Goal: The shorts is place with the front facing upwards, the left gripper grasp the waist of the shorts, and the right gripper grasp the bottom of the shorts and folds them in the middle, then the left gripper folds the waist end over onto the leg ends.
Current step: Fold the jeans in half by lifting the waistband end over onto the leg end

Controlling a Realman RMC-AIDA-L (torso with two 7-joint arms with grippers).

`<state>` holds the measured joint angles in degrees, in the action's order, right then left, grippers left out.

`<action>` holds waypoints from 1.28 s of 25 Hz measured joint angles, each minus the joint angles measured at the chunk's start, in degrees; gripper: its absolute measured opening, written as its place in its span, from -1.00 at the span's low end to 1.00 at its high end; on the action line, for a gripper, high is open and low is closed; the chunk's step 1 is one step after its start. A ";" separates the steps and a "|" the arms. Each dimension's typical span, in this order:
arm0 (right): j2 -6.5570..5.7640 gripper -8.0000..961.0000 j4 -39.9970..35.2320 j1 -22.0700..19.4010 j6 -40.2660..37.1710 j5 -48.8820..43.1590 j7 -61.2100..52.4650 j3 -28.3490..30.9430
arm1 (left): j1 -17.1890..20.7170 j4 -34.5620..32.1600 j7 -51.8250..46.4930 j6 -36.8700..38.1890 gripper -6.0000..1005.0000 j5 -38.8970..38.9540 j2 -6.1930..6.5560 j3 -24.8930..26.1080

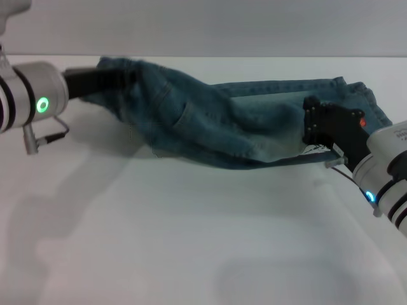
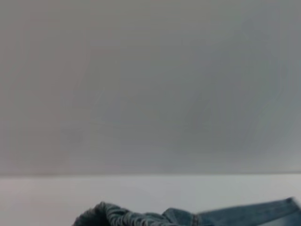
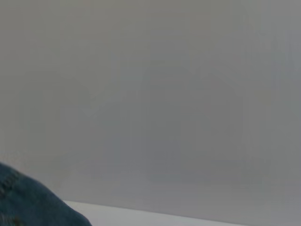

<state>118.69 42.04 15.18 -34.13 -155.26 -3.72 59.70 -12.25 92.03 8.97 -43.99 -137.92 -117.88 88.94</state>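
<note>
The blue-green denim shorts (image 1: 210,121) hang stretched between my two grippers above the white table, the near half lifted and sagging in the middle. At the left, my left gripper (image 1: 105,81) is shut on the waist (image 1: 124,68); its fingertips are buried in the cloth. At the right, my right gripper (image 1: 310,127) is shut on the bottom of the shorts, beside the leg ends (image 1: 365,95). The puckered waist (image 2: 122,217) shows in the left wrist view. A corner of denim (image 3: 28,207) shows in the right wrist view.
The white table (image 1: 191,241) stretches in front of the shorts, with faint shadows of the arms on it. A plain grey wall (image 1: 222,25) stands behind the table's far edge.
</note>
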 joint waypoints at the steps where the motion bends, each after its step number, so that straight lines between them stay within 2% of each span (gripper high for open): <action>1: 0.02 -0.98 -0.20 0.22 -0.03 0.08 -0.11 0.18 | 0.06 0.77 0.37 -0.07 -0.38 0.52 0.01 -0.03; 9: 0.07 -0.98 -1.54 2.25 0.26 0.16 -0.37 0.92 | 0.22 8.45 1.46 -0.63 -0.52 1.86 -0.05 0.05; 15: 0.49 -0.98 -5.89 6.58 0.41 0.23 -2.14 0.12 | 0.12 12.46 1.51 -0.70 -0.61 2.16 -0.07 0.20; 21: 0.58 -0.98 -11.21 12.20 0.54 0.23 -8.18 -2.64 | 0.17 14.47 1.50 -0.70 -0.66 2.37 -0.07 -0.05; 32: 0.66 -0.98 -11.39 18.80 4.38 0.23 -14.20 -10.37 | 0.03 16.96 1.49 -0.69 -0.75 2.95 0.02 -0.85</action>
<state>119.34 30.64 33.98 -29.75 -155.04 -17.92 49.33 -12.22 109.00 10.46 -44.68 -134.97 -117.86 88.10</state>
